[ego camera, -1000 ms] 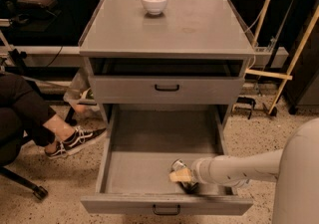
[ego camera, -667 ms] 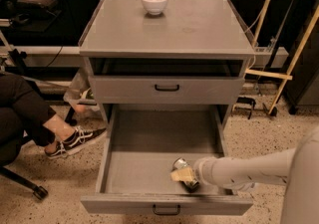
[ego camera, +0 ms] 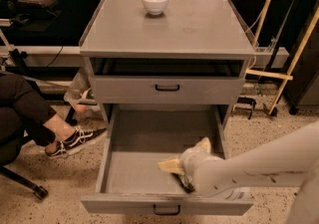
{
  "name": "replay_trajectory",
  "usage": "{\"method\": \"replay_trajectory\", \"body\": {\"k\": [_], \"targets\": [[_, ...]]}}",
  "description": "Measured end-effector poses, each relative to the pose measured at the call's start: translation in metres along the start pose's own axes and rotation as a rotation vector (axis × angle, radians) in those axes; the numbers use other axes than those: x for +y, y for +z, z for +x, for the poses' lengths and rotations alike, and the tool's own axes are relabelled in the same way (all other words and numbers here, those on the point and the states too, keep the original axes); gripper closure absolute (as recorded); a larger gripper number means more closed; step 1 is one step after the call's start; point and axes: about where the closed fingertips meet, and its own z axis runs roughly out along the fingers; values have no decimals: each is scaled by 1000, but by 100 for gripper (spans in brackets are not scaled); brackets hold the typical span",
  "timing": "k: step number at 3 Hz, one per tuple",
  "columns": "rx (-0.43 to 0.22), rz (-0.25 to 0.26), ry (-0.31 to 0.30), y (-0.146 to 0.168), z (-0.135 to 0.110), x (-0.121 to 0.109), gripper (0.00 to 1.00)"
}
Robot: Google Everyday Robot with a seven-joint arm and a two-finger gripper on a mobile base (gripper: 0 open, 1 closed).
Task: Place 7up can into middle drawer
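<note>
fingers [ego camera: 168, 166]: spread apart, gripping nothing
gripper [ego camera: 186, 155]: raised well above the middle drawer's floor, right of centre, above the 7up can
7up can [ego camera: 184, 183]: on the drawer floor, near the front wall, partly hidden under the gripper
middle drawer [ego camera: 134, 168]: pulled out; bare floor left of and behind the can; right wall near
counts: one can; one white bowl [ego camera: 155, 1] on the cabinet top [ego camera: 194, 26]; two drawer fronts, including the upper drawer front [ego camera: 209, 91]; two black handles [ego camera: 167, 87]
change: fingers as wide apart as 0.7 s back; bowl and drawer same place
</note>
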Motion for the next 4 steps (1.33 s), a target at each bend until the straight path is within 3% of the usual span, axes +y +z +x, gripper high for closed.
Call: {"method": "replay_trajectory", "body": {"k": [1,2,3,4], "targets": [[-114,-43,-271,-31,-45,77,0],[-120,-51,-384,-53,-38,93,0],[-125,-70,-372,-54,-46,91,0],[-189,-10,-314,-77,-106,53,0]]}}
